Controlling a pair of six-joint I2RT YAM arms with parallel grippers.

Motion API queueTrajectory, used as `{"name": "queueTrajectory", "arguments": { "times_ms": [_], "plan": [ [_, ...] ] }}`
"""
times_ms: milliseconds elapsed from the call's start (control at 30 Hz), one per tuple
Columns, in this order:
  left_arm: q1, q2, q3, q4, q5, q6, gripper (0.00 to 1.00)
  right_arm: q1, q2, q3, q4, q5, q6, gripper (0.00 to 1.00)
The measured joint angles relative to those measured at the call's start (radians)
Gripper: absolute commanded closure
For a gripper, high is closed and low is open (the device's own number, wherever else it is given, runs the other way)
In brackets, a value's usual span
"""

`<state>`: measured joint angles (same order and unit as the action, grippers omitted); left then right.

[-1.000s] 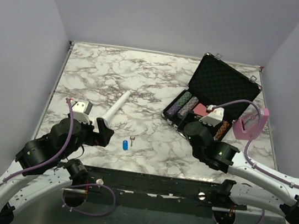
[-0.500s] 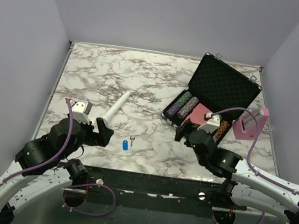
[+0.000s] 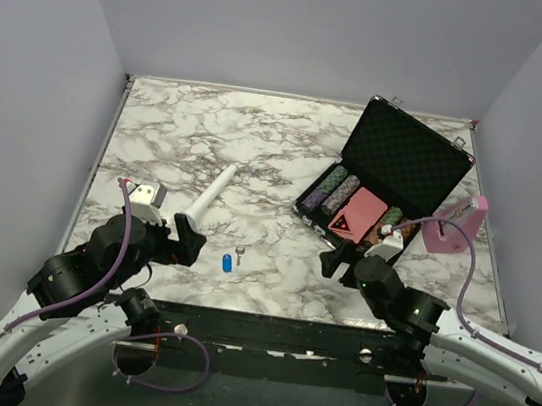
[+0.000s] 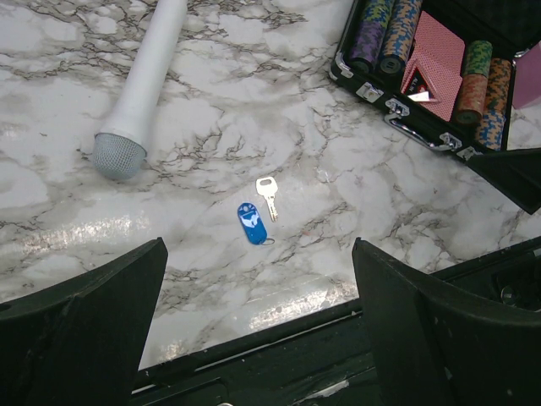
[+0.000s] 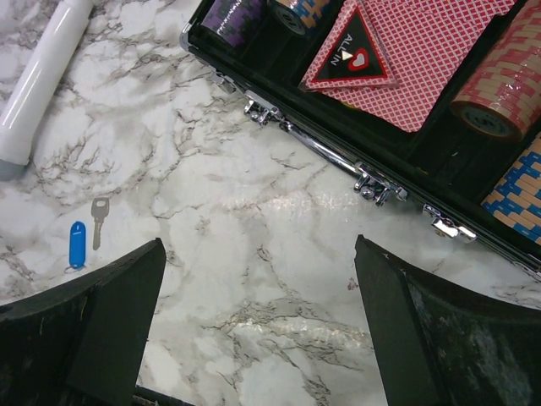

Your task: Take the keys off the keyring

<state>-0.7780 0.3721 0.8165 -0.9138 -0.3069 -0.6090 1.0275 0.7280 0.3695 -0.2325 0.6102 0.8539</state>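
Observation:
A small silvery key (image 4: 267, 197) lies on the marble near the front edge, beside a blue plastic piece (image 4: 251, 224). A thin wire loop, the keyring (image 4: 269, 242), shows at the blue piece's near end. In the top view the blue piece (image 3: 226, 263) and key (image 3: 240, 254) sit between the arms. My left gripper (image 3: 185, 241) hangs open just left of them, nothing between its fingers (image 4: 93, 321). The right gripper (image 3: 348, 264) is open over bare marble, right of the key (image 5: 99, 220) and blue piece (image 5: 78, 244).
A white stick-like tool (image 3: 212, 195) lies diagonally beyond the key. An open black case (image 3: 397, 170) with poker chips and red cards stands at the right, its latches (image 5: 372, 182) facing my right gripper. A pink object (image 3: 455, 224) sits beside the case. The table's front edge (image 4: 279, 326) is close.
The right arm has drawn back from the case toward the front edge, uncovering the red cards and chips. The left arm, key and blue piece have not moved.

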Motion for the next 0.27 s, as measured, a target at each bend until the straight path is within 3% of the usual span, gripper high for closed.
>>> {"name": "queueTrajectory", "arguments": {
  "times_ms": [267],
  "plan": [
    [0.0,0.0,0.0,0.0,0.0,0.0,0.01,0.0,-0.038,-0.007,0.01,-0.009,0.008,0.0]
  ]
}}
